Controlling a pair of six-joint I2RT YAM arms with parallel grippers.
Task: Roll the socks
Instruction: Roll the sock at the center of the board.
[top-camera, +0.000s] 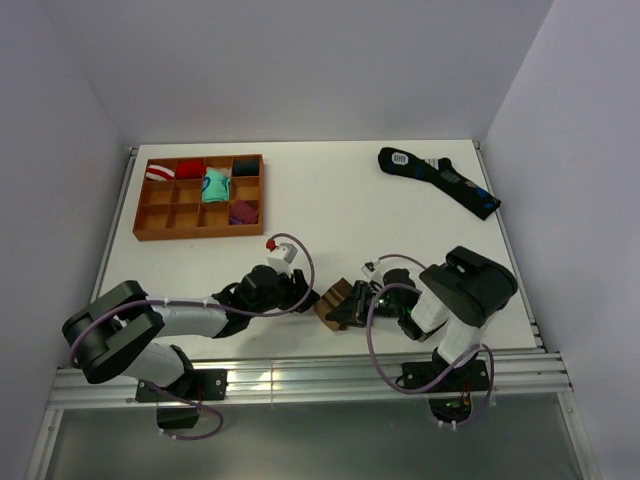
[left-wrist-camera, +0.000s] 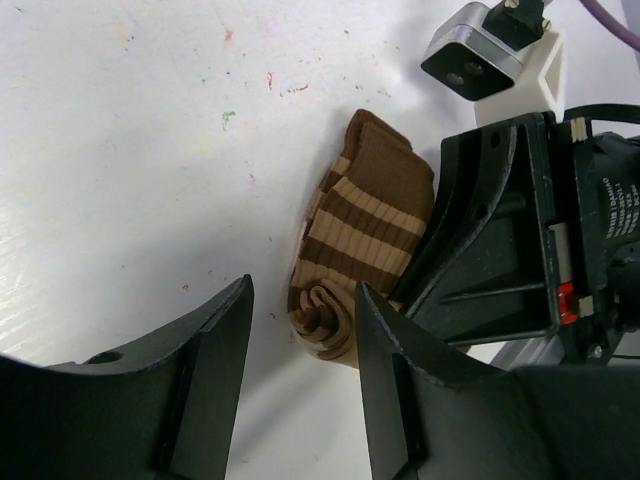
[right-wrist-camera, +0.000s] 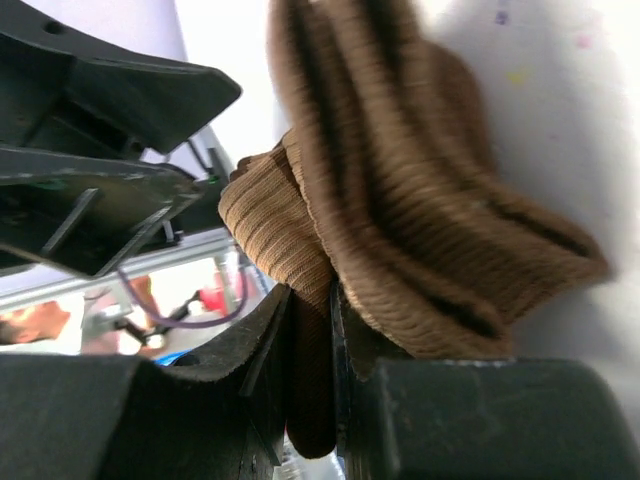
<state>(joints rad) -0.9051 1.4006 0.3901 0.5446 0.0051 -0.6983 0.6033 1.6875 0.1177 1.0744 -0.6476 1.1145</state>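
At the near edge of the desk (top-camera: 340, 200): we find the socks (top-camera: 334, 303) (left-wrist-camera: 365, 235) (right-wrist-camera: 400, 190), a brown bundle with cream stripes, lying between the wrists of the two arms.
Roll: from the left wrist view we see one end wound into a tight spiral. The striped part lies behind it on the white surface.
Right jaws: narrow and pinched on a fold of the brown knit. In the right wrist view the cloth is squeezed between the two fingers (right-wrist-camera: 200, 400) and bulges out above them.
Left jaws: parted with a clear gap and holding nothing. The spiral end sits just beyond the gap between the fingertips (left-wrist-camera: 220, 330), and we cannot tell whether either finger touches the cloth.
Left arm (top-camera: 185, 320): stretched low along the front of the desk, reaching right toward the bundle.
Right arm (top-camera: 465, 285): folded up, with its wrist pointing left at the bundle.
Wooden tray (top-camera: 195, 234): divided into compartments, at the far left of the desk, well apart from the socks. We make out a red-and-white bundle (top-camera: 158, 172), a red one (top-camera: 190, 168), a teal one (top-camera: 215, 186), a dark one (top-camera: 245, 167) and a purple one (top-camera: 243, 211) inside.
Black sock (top-camera: 440, 180): lying flat at the far right, with blue marks and a white label at one end.
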